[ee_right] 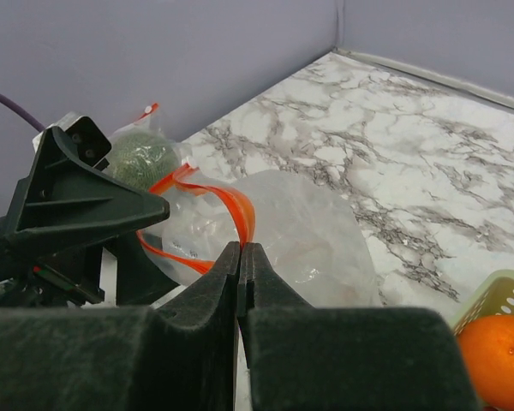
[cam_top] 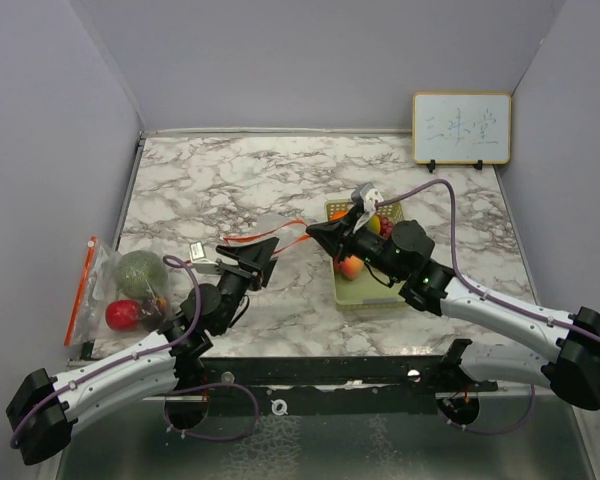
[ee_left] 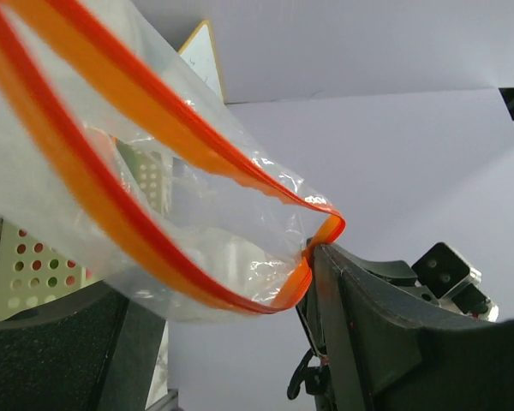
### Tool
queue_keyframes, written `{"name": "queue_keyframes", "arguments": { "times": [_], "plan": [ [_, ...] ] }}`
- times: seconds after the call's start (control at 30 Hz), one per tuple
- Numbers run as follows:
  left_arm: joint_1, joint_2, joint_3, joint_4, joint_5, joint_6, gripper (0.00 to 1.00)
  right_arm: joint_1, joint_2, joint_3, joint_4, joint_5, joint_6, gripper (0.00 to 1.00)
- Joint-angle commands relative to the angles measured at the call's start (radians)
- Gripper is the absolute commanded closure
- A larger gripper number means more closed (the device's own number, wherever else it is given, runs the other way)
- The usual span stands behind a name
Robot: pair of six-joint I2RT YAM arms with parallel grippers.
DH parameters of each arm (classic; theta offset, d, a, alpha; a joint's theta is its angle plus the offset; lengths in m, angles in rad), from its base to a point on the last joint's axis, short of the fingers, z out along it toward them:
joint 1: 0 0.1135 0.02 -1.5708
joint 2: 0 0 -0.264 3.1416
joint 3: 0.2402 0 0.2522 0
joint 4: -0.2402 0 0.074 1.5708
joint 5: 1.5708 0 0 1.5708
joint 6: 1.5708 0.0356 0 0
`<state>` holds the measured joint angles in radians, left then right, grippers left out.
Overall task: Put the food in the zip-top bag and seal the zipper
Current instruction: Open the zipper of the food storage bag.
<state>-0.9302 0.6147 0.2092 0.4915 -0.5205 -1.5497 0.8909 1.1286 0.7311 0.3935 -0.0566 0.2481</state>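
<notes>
An empty clear zip-top bag (cam_top: 270, 228) with an orange zipper hangs between my two grippers above the marble table. My right gripper (cam_top: 315, 232) is shut on the zipper rim (ee_right: 244, 214); its jaws are pressed together (ee_right: 242, 247). My left gripper (cam_top: 252, 256) stands with its jaws wide apart (ee_left: 223, 282), and the bag's orange corner (ee_left: 325, 229) is held in my right gripper's tips. The bag mouth gapes open. An orange-peach fruit (cam_top: 352, 267), an orange one (ee_right: 497, 351) and a red one (cam_top: 385, 228) lie in the pale green tray (cam_top: 365, 300).
A second zip-top bag (cam_top: 90, 285) lies at the table's left edge, holding the grey-green melon (cam_top: 140, 272) and a red fruit (cam_top: 122, 315); the melon also shows in the right wrist view (ee_right: 141, 154). A small whiteboard (cam_top: 461, 128) stands at the back right.
</notes>
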Motion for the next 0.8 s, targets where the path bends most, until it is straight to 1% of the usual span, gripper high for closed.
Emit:
{"name": "queue_keyframes", "arguments": {
  "times": [0.0, 0.13, 0.23, 0.37, 0.47, 0.63, 0.67, 0.7, 0.73, 0.77],
  "plan": [
    [0.011, -0.01, 0.0, 0.043, -0.071, 0.01, 0.33, 0.009, -0.041, -0.018, 0.041, 0.022, -0.016, 0.98],
    [0.021, -0.009, -0.029, 0.042, -0.085, 0.007, 0.38, 0.01, -0.064, -0.018, 0.031, 0.024, -0.016, 0.98],
    [0.029, -0.019, -0.052, 0.042, -0.107, 0.008, 0.43, 0.011, -0.087, -0.024, 0.018, 0.021, -0.016, 0.98],
    [0.037, -0.043, -0.054, 0.028, -0.153, 0.063, 0.48, 0.013, -0.118, -0.039, -0.003, 0.008, -0.015, 0.98],
    [0.042, -0.041, -0.044, 0.033, -0.183, 0.104, 0.5, 0.015, -0.128, -0.044, -0.017, -0.006, -0.013, 0.98],
    [0.057, -0.001, -0.026, 0.081, -0.183, 0.14, 0.54, 0.023, -0.121, -0.052, -0.024, -0.029, 0.008, 0.98],
    [0.059, 0.01, -0.021, 0.09, -0.178, 0.147, 0.56, 0.025, -0.12, -0.055, -0.022, -0.029, 0.01, 0.98],
    [0.063, 0.02, -0.015, 0.095, -0.173, 0.15, 0.61, 0.026, -0.12, -0.056, -0.022, -0.029, 0.013, 0.98],
    [0.067, 0.029, -0.009, 0.097, -0.169, 0.151, 0.67, 0.027, -0.119, -0.057, -0.024, -0.029, 0.015, 0.98],
    [0.07, 0.04, -0.005, 0.098, -0.164, 0.152, 0.77, 0.028, -0.12, -0.057, -0.025, -0.029, 0.015, 0.98]
  ]
}}
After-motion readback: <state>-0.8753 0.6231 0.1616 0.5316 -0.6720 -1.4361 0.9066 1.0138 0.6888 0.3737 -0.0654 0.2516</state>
